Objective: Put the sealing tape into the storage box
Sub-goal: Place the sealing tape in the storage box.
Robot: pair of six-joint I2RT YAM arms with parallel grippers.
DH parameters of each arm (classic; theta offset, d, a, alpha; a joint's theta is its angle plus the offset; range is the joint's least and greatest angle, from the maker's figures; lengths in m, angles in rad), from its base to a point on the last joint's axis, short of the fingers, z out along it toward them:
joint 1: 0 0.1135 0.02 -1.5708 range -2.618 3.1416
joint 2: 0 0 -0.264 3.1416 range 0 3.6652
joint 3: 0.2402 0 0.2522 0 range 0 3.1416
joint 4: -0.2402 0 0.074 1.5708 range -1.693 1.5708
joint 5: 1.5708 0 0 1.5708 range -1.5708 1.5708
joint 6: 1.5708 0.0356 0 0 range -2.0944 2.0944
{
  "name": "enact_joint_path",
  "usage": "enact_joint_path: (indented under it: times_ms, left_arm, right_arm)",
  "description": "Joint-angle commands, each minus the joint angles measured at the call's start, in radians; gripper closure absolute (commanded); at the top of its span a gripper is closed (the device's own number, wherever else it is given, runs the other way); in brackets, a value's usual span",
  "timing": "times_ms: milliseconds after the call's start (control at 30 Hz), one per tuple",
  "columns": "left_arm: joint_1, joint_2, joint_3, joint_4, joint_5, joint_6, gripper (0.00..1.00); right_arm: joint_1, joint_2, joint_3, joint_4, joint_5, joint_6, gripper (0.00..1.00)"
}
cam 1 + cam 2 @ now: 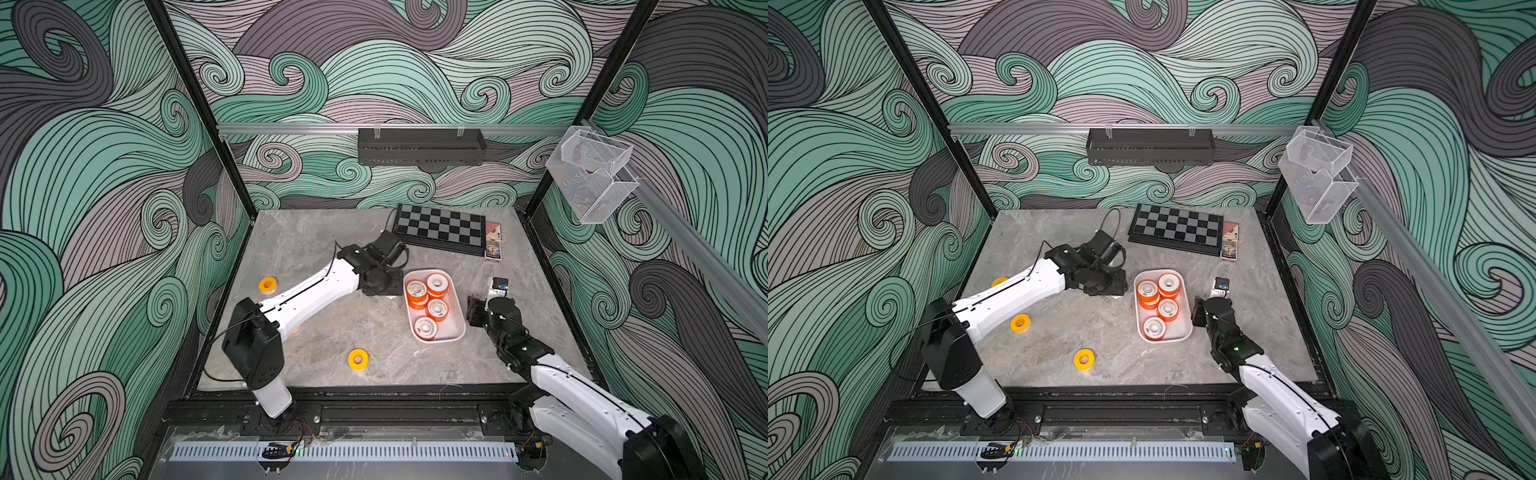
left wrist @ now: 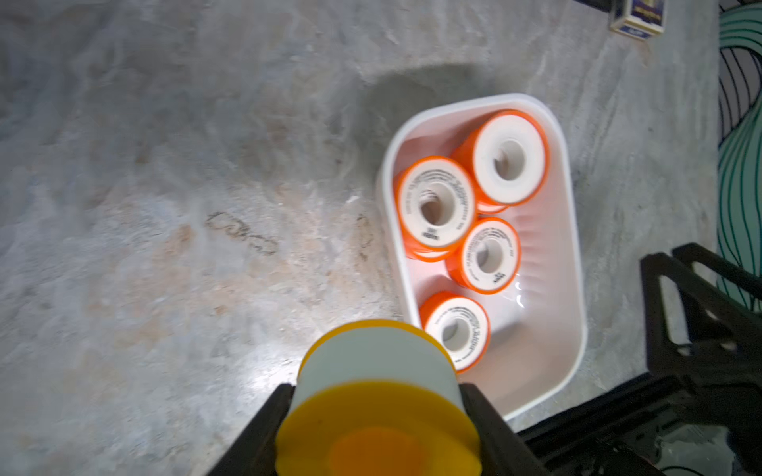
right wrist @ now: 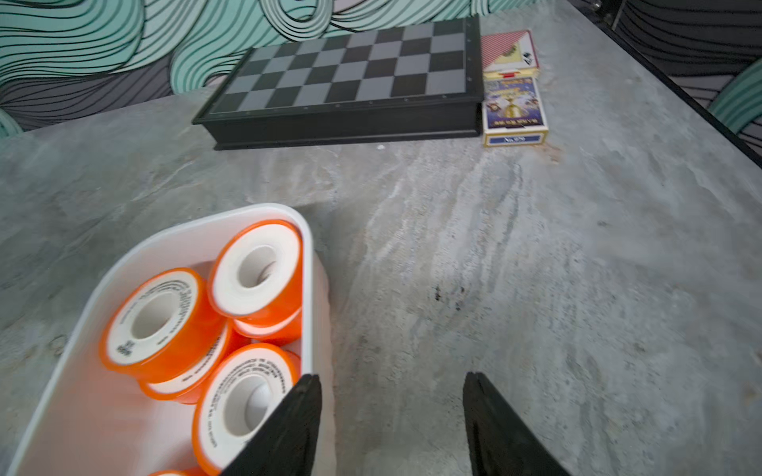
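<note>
The left gripper [image 2: 377, 412] is clamped on a yellow spool [image 2: 371, 366]. One black finger presses each side of it, and white tape winding shows between the yellow flanges. It hangs just beside the long side of the storage box [image 2: 577, 296] that faces the left arm.

Inside the box sit the orange spools [image 2: 433, 202]. Four faces look up, and at the far end two of them lie on top of others. Three faces carry a ring of small black print, too blurred for me to read. The fourth face is plain white.

On the box's other side the right gripper [image 3: 391, 379] stands spread and empty. One finger is right at the rim and the other is over the bare table [image 3: 536, 268].

Three loose yellow spools [image 1: 1020, 323] lie flat on the table, well apart from the box, and one of them is half hidden behind the left arm.

Along the far edge lies a chessboard [image 3: 350, 70]. Just beside it are a red-backed card pack [image 3: 511, 51] and a blue card pack [image 3: 515, 107]. The blue pack's end strip reads "No." followed by digits I cannot make out.
</note>
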Motion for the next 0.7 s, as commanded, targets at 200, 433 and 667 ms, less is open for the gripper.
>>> enact_joint_path:
  times_ms: [200, 433, 667]
  left_arm:
    - [-0.139, 0.337, 0.362, -0.136, 0.021, 0.058, 0.42]
    - [-0.174, 0.478, 0.503, -0.16, 0.032, 0.059, 0.42]
    - [-0.175, 0.584, 0.583, -0.177, -0.007, 0.067, 0.4]
  right_arm:
    - [-0.073, -0.029, -0.023, -0.013, -0.055, 0.074, 0.41]
    - [-0.074, -0.016, -0.023, 0.0, -0.067, 0.077, 0.41]
    - [-0.074, -0.013, -0.019, -0.012, -0.07, 0.079, 0.4]
